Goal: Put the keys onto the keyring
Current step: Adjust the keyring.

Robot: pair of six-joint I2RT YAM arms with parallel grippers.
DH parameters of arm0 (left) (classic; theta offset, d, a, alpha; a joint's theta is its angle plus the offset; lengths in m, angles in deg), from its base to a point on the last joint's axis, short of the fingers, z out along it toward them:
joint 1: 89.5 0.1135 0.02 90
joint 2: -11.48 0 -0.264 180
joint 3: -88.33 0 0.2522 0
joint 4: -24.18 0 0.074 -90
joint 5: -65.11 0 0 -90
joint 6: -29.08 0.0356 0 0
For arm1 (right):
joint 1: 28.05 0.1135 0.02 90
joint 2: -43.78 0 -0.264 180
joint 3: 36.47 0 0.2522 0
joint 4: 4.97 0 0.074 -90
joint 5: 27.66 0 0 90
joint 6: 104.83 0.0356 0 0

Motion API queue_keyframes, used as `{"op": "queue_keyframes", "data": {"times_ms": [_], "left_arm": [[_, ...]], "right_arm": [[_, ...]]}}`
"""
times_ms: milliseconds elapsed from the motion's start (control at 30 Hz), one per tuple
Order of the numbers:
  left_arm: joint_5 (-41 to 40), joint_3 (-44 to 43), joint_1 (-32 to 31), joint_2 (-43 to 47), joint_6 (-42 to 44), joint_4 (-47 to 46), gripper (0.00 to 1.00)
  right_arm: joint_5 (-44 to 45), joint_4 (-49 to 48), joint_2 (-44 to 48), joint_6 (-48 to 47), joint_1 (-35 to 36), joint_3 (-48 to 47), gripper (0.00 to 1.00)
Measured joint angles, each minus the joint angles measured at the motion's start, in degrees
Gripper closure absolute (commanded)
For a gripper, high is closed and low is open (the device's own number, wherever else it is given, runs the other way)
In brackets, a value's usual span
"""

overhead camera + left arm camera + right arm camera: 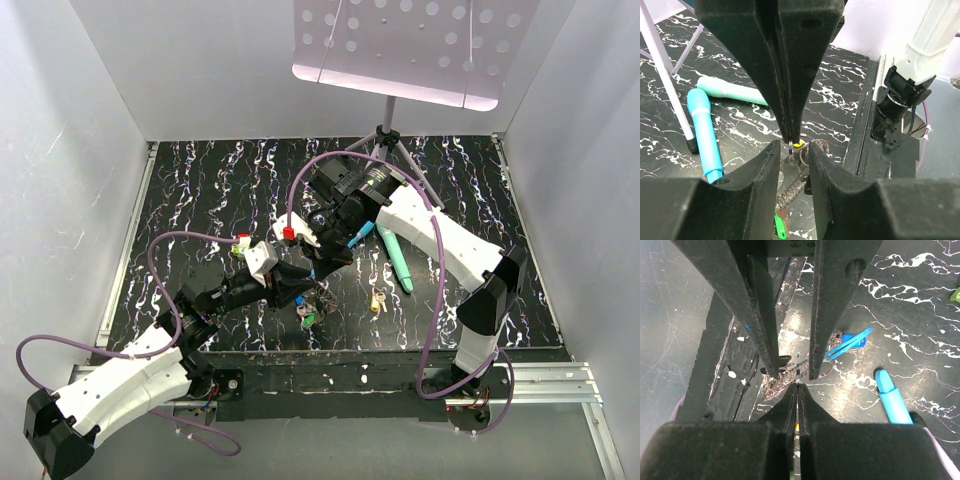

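While my right gripper (798, 390) is pressing its two fingers flat together on a thin wire loop of the keyring (774, 382), my left gripper (793, 150) is standing with its jaws apart, one finger on either side of that pinched loop. The left fingers (760, 315) are not visibly clamping anything. I cannot tell whether either one is brushing the wire.

The keyring's grey, chain-like coil is lying well below the pinch, on the black marbled tabletop (220, 190) and near its front edge, where my two arms are meeting.

A green-headed key (781, 226) is lying at the far end of the coil. In the top view a blue-headed key (299, 299) is sitting just beside it. A yellow-headed key (377, 300) is lying by itself to the right, apart from the keyring.

Farther back, a bright blue stick (705, 132) and a teal stick (732, 92) are resting on the tabletop close to each other. A tripod leg (665, 75) of the perforated music stand (415, 45) is coming down just beside the blue stick.
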Motion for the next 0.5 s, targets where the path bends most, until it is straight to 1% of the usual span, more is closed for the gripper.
{"op": "queue_keyframes", "data": {"times_ms": [100,233,367,400,500], "left_arm": [[0.15,0.00,0.00,-0.46,-0.04,0.31,0.79],[0.26,0.00,0.00,-0.74,0.04,0.61,0.81],[0.44,0.00,0.00,-1.49,0.04,0.90,0.86],[0.48,0.00,0.00,-1.75,0.04,0.92,0.88],[0.68,0.00,0.00,-2.21,0.13,1.14,1.00]], "right_arm": [[-0.04,-0.02,0.00,0.22,0.00,0.00,0.99],[-0.24,-0.02,0.00,0.61,0.00,0.00,0.99],[-0.50,-0.02,0.00,0.76,0.00,0.00,0.99],[-0.63,-0.02,0.00,0.76,0.00,0.00,0.99],[-0.90,-0.02,0.00,0.76,0.00,0.00,0.99]]}}
